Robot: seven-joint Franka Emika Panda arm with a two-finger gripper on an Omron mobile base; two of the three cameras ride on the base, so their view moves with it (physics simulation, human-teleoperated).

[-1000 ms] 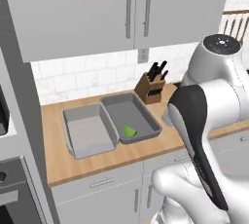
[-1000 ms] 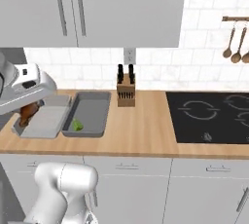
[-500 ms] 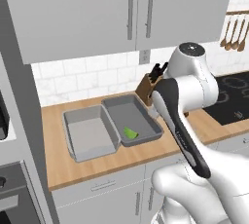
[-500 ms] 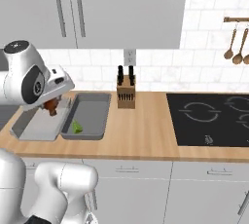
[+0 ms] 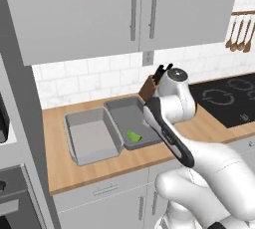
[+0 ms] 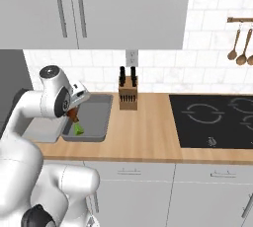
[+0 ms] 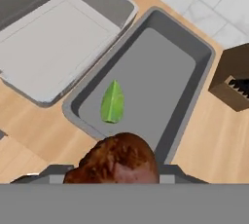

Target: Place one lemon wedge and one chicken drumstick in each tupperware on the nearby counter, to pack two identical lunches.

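Note:
My gripper (image 6: 74, 116) is shut on a reddish-brown chicken drumstick (image 6: 73, 118) and hangs above the near end of the right tupperware (image 6: 96, 117). In the hand view the drumstick's meaty end (image 7: 116, 162) sits at the bottom, over the near rim of this tupperware (image 7: 202, 57). A yellow-green lemon wedge (image 7: 113, 102) lies on that container's floor (image 5: 133, 135). The left tupperware (image 5: 92, 136) stands beside it, nothing in it (image 7: 53, 47). Both rest on the wooden counter (image 5: 74, 173). The other wedge and drumstick are out of view.
A wooden knife block (image 6: 128, 95) stands just right of the tupperwares, close to the wall. The black cooktop (image 6: 217, 120) lies further right. Bare counter (image 6: 143, 132) stretches between the containers and the cooktop. Utensils (image 6: 237, 48) hang on the wall, cabinets above.
The arm has reached forward and down with the drumstick, from high in front of the counter to above the right tupperware that holds the lemon wedge. The containers and wedge have not moved.

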